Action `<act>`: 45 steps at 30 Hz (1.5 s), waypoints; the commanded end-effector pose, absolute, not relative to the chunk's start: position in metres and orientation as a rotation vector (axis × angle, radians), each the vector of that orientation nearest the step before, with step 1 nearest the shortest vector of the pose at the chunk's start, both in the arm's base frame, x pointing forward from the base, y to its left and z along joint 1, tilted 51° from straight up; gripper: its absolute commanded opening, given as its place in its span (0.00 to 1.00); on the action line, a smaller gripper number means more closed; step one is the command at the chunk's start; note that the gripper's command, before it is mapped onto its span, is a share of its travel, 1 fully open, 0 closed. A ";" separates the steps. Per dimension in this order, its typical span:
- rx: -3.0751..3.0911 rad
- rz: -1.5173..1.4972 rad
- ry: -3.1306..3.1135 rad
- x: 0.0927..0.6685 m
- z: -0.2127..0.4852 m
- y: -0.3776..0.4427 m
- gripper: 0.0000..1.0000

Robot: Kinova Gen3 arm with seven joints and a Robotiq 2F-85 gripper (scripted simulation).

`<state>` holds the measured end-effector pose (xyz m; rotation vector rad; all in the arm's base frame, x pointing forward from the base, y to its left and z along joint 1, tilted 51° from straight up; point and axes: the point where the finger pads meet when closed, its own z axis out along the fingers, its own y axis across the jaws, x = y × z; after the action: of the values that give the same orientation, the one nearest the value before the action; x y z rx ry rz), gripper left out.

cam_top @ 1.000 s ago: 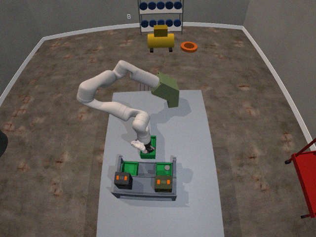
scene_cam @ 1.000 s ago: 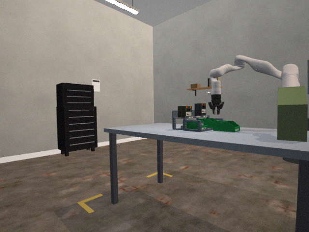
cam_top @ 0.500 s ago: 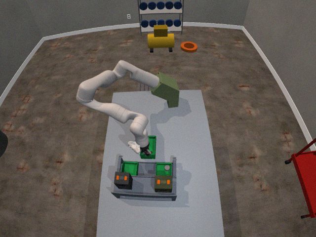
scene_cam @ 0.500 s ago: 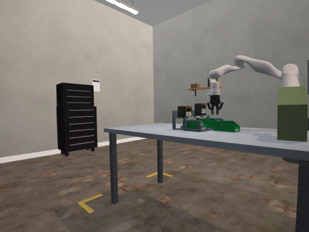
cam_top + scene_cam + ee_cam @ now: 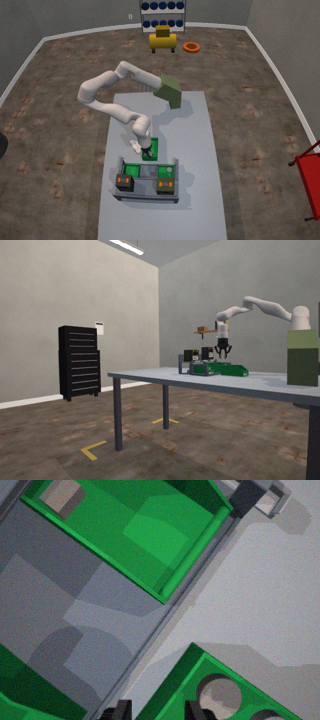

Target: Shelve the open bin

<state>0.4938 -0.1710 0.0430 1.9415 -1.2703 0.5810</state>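
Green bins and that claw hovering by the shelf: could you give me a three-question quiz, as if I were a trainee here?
1. True or false: the claw is gripping the loose green bin on the table.
2. Where is the gap in the shelf row? A) left end B) between the left bin and the right bin C) right end
3. How many boxes with orange marks stand on the shelf's top board?

Key: 1. False, it hangs open above the bin, holding nothing. 2. B. 3. Two: a black box and an olive box.
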 end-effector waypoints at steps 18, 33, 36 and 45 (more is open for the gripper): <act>1.738 0.761 -1.610 0.488 0.040 -0.166 0.39; 1.545 0.881 -1.858 0.487 0.039 -0.164 0.39; 1.545 0.881 -1.858 0.487 0.039 -0.164 0.39; 1.545 0.881 -1.859 0.487 0.039 -0.165 0.39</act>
<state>0.4860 -0.1655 0.0390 1.5429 -1.8584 0.8797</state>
